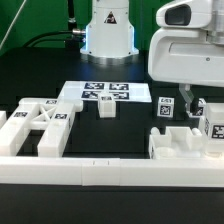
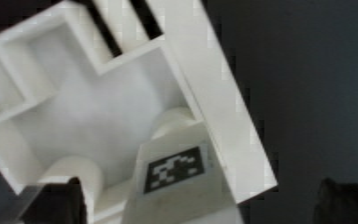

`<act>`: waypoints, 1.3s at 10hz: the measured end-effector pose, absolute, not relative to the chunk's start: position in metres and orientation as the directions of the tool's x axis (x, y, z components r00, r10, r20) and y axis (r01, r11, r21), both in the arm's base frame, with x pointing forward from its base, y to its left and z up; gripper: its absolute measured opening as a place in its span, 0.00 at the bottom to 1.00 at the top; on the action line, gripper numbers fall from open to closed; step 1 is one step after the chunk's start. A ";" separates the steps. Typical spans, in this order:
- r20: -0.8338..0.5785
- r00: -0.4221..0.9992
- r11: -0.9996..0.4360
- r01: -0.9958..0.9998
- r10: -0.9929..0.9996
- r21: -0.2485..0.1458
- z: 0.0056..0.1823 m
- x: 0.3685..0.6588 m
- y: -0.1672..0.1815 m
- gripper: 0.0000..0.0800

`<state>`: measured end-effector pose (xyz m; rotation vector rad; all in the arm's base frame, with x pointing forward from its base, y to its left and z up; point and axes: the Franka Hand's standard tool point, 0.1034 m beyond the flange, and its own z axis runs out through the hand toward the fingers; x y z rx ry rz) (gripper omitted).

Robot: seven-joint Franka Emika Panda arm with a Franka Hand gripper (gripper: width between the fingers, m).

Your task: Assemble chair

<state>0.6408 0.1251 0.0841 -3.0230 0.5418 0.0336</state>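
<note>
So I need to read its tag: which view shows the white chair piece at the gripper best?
The wrist view: the white chair piece fills the lower middle of the frame, its tag close though blurred. The exterior view shows the white chair piece small, at that view's right, just below the gripper.

**Glaring whites on a dark bench, soft focus up close**

Even light from above fills the exterior view. The white chair pieces (image 1: 40, 128) and the marker board (image 1: 105, 92) glare almost to blank white against the black bench (image 1: 40, 85), with only faint, soft shadows beside them. The picture is coarse and slightly soft. In the wrist view the close chair piece (image 2: 140, 110) is blurred, its tag (image 2: 174, 168) is smeared, and the corners fall into darkness.
</note>
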 end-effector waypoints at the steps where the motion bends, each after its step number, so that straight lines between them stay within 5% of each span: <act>1: -0.027 0.966 -0.964 -0.258 -0.256 -0.064 0.084 0.641 0.123 0.81; 5: -0.014 0.996 -0.994 -0.093 -0.093 -0.049 0.085 0.644 0.118 0.78; 7: -0.015 0.996 -0.994 -0.093 -0.093 -0.049 0.085 0.644 0.118 0.39; 10: -0.015 0.993 -0.992 -0.115 -0.115 -0.049 0.085 0.644 0.118 0.36; 13: -0.006 0.916 -0.914 -0.400 -0.401 -0.072 0.084 0.646 0.118 0.36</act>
